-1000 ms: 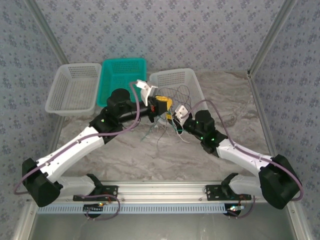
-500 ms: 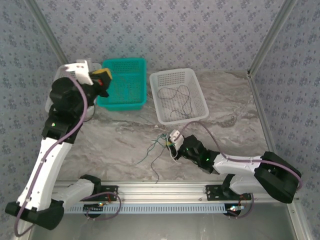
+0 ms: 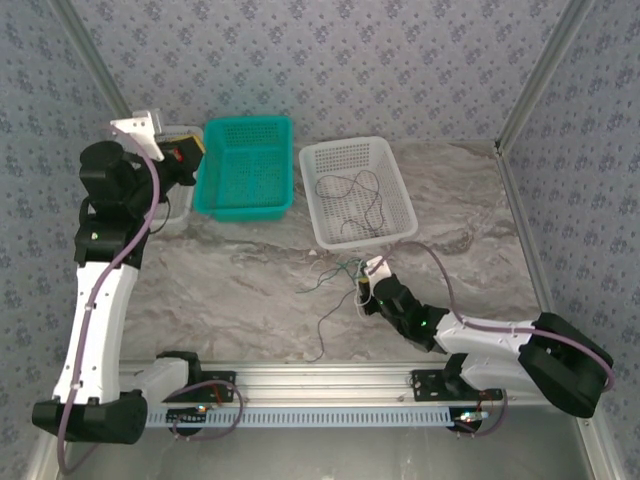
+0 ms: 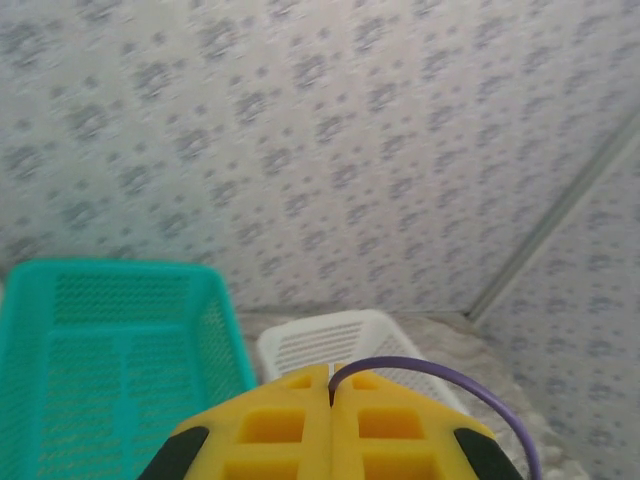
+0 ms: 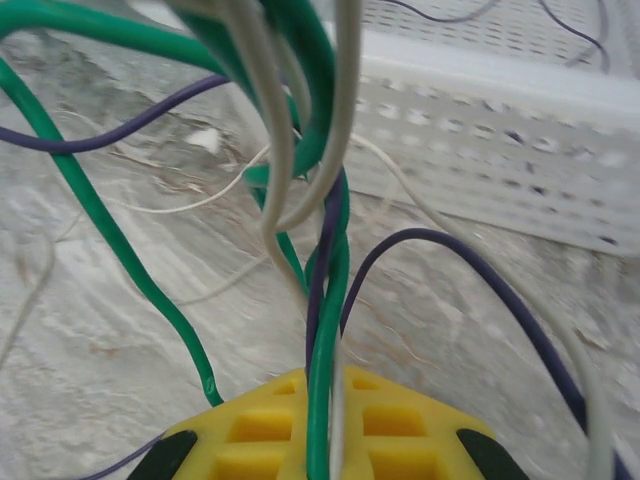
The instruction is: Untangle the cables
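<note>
Green, purple and cream cables [image 5: 325, 260] bunch in your clenched right pincer [image 5: 330, 405]; left pincer [image 4: 331, 400], far left, pinches one purple strand [image 4: 440, 372] (sorting step, likely): drop it next.

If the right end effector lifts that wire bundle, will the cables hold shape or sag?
Probably sag: the cables curve loosely from the right end effector and trail across the table. Likely very light, given how thin. Looped strands may snag together.
</note>
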Tool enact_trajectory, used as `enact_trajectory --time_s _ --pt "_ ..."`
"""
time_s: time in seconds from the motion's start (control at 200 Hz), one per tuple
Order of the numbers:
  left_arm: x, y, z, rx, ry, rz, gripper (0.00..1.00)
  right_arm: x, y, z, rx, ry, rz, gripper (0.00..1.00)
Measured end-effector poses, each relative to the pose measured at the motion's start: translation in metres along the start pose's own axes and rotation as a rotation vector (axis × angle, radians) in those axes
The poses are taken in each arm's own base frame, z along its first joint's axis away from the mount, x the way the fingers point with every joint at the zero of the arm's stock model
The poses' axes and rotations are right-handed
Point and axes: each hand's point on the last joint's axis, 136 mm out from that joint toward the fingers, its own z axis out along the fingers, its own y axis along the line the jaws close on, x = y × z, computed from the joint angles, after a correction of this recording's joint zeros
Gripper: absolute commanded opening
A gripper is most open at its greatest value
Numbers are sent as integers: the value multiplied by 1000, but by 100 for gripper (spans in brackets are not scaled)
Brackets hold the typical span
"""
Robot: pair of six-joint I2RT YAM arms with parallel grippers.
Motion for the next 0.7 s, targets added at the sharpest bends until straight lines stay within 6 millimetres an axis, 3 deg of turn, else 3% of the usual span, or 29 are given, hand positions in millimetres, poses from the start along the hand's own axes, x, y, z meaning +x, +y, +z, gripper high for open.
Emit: enact_trajectory --time_s 0.15,0.26,0.39,0.53,0.7 --pt "-38 -49 0 161 -83 63 0 16 -20 -3 70 33 52 0" --pt "-71 -87 -1 277 -165 114 0 17 -24 -5 87 35 74 0" --pt "-86 -122 17 393 -196 147 0 14 -26 -7 92 23 95 0" --pt "-74 -142 69 465 -150 148 0 10 -28 -10 93 1 123 0" --pt "-27 -143 145 483 -28 133 0 9 -33 -18 97 -26 153 0"
